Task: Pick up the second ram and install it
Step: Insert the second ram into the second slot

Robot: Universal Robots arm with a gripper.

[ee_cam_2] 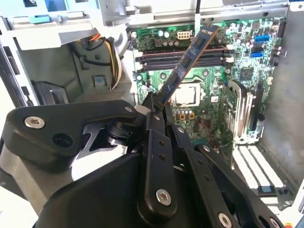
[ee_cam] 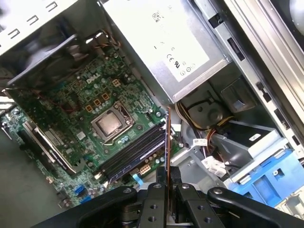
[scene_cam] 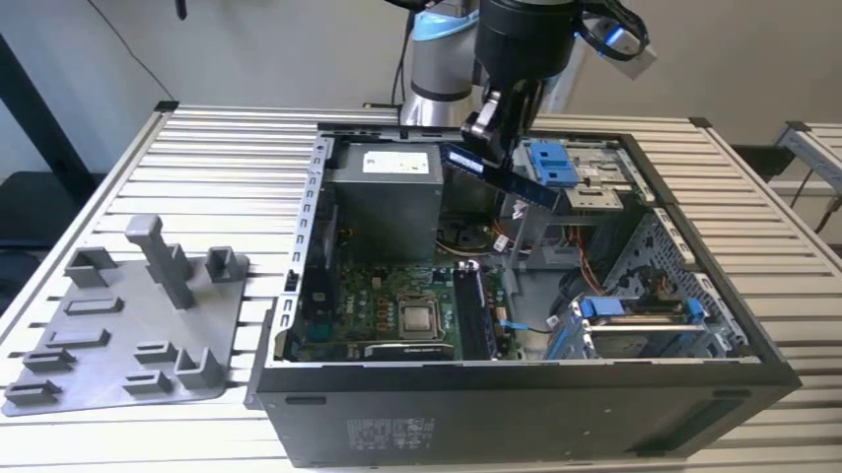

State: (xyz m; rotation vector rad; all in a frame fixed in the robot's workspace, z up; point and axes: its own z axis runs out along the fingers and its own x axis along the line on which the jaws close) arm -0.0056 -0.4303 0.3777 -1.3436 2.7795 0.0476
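While a grey plastic tray [scene_cam: 118,345] lies on the slatted table [scene_cam: 197,138] at the 9 o'clock side of the open black computer case [scene_cam: 526,419], the arm's gripper [scene_cam: 476,146] hangs above the case's far end. In the exterior view it sits at roughly 1 o'clock from the motherboard's CPU socket [scene_cam: 418,317], just right of the grey power supply [scene_cam: 385,187].

The jaws are drawn in tight around the middle of the second ram [scene_cam: 511,180]. The dark stick is clear of the board and touches nothing else. From the jaws its long axis runs out toward 4 o'clock, that end lower.

The memory slots [scene_cam: 476,315] lie at about 6 o'clock from the gripper, just right of the socket, and run 12 to 6. By that reading, the stick is well above them and skewed across their line, not parallel to it.

In the second wrist view the gripper [ee_cam_2: 154,108] pinches the stick [ee_cam_2: 187,61], which slants across the black slots [ee_cam_2: 152,59] beyond it. In the first wrist view the stick [ee_cam: 167,142] shows edge-on, a thin line rising from the gripper [ee_cam: 167,187] toward the slots [ee_cam: 133,154].
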